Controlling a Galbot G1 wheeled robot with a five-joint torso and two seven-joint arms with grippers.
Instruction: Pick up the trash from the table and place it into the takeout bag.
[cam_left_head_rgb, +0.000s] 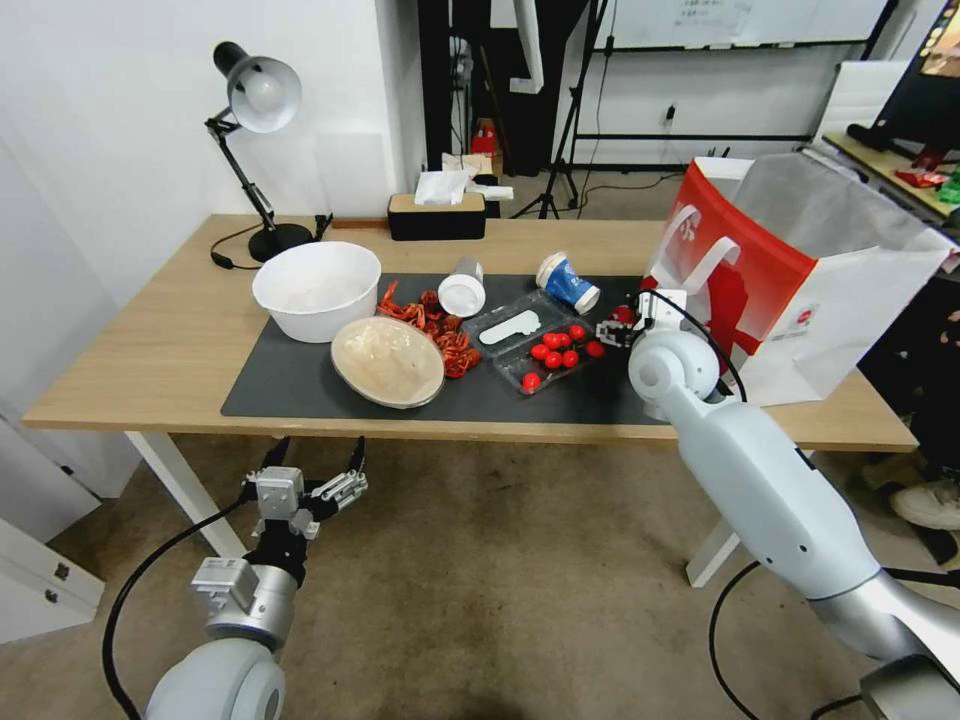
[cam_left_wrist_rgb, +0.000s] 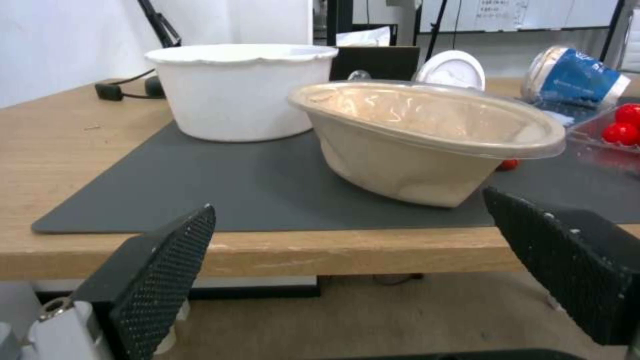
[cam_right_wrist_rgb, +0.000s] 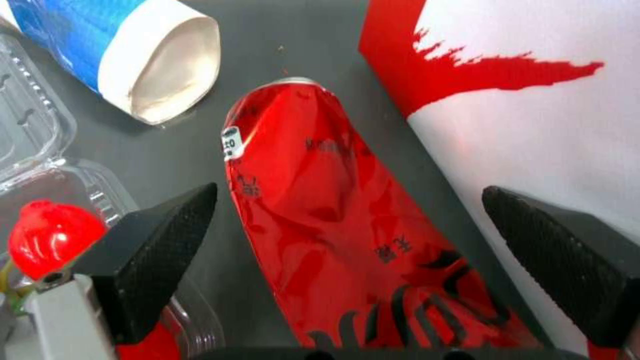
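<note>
While poised over the red drink can (cam_right_wrist_rgb: 320, 220) near the desk's right end, right gripper (cam_right_wrist_rgb: 347, 225) spread wide, fingers astride the dented can lying on the dark mat (cam_left_head_rgb: 300, 385), just beside the takeout bag (cam_left_head_rgb: 800, 280). Left gripper (cam_left_head_rgb: 312, 490) parked below the desk's front edge, likewise apart. Risk: outer finger snagging the bag's wall, or crumpled can slipping aside on closing.

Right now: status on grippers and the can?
Right gripper open, straddling red can lying on mat beside takeout bag. Left gripper open, below table edge. Blue-and-white cup close by.
</note>
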